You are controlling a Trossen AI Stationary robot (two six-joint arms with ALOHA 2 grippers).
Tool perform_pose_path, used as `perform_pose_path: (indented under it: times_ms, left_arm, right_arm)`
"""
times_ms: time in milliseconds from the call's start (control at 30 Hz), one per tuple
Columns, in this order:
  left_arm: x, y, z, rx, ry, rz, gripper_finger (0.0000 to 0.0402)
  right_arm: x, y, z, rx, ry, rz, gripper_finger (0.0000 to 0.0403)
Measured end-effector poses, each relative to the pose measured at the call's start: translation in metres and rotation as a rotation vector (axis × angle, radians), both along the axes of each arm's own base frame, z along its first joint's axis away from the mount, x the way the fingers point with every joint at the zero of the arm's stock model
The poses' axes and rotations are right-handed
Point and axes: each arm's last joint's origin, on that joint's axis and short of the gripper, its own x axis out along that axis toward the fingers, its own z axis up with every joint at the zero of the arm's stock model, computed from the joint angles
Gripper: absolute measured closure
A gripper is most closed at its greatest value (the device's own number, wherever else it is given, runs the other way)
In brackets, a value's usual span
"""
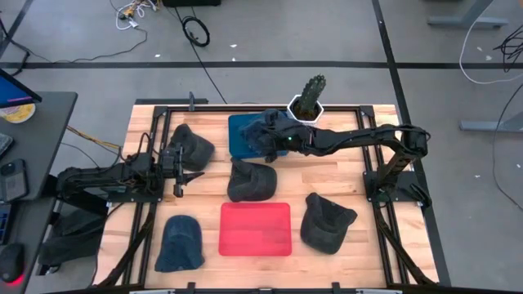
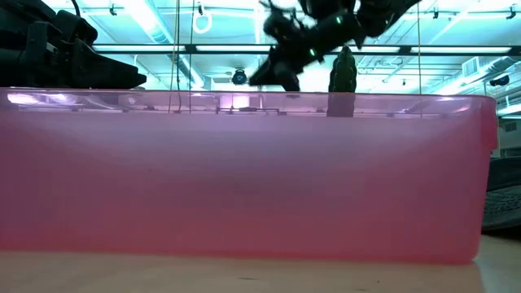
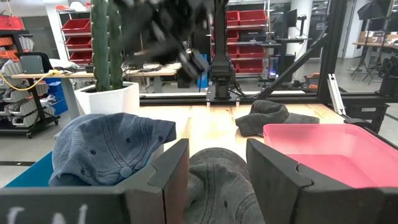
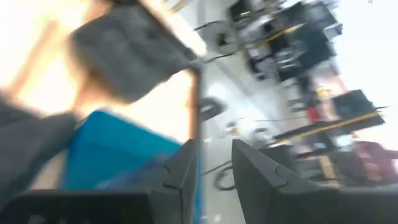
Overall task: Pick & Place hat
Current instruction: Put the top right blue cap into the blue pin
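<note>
A blue denim hat (image 3: pixel 109 149) lies on the blue bin (image 1: pixel 243 131) near the table's far edge. My right gripper (image 1: pixel 263 137) hovers above that bin, open and empty (image 4: pixel 214 158), and hides the hat in the high view. My left gripper (image 1: pixel 186 178) is open, high over the table's left part, pointing right. A dark grey hat (image 1: pixel 252 180) rests on the wood ahead of it and shows past its fingers (image 3: pixel 217 180), which stand apart from it. Other hats lie flat on the table: a dark one (image 1: pixel 192 145), a dark one (image 1: pixel 327 222) and a blue one (image 1: pixel 180 243).
A pink bin (image 1: pixel 255 229) sits at the near middle, and its wall (image 2: pixel 244 179) fills the low view. A cactus in a white pot (image 1: pixel 307 102) stands at the far edge beside the blue bin. Black frame rails run along both table sides. Bare wood lies between the hats.
</note>
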Motion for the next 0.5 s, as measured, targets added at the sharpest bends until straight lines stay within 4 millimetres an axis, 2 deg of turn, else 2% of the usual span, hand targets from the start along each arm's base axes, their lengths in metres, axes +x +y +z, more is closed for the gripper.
perform_pose_path:
  times_ms: [267, 433, 500]
  left_arm:
    - [0.0, 0.0, 0.0, 0.0, 0.0, 0.0, 0.0236]
    - [0.0, 0.0, 0.0, 0.0, 0.0, 0.0, 0.0236]
    - [0.0, 0.0, 0.0, 0.0, 0.0, 0.0, 0.0236]
  right_arm:
    - [0.008, -0.013, 0.062, 0.056, -0.114, -0.059, 0.03]
    - [-0.003, -0.032, 0.086, 0.195, 0.042, -0.093, 0.03]
    - [-0.011, -0.039, 0.087, 0.264, 0.138, -0.111, 0.03]
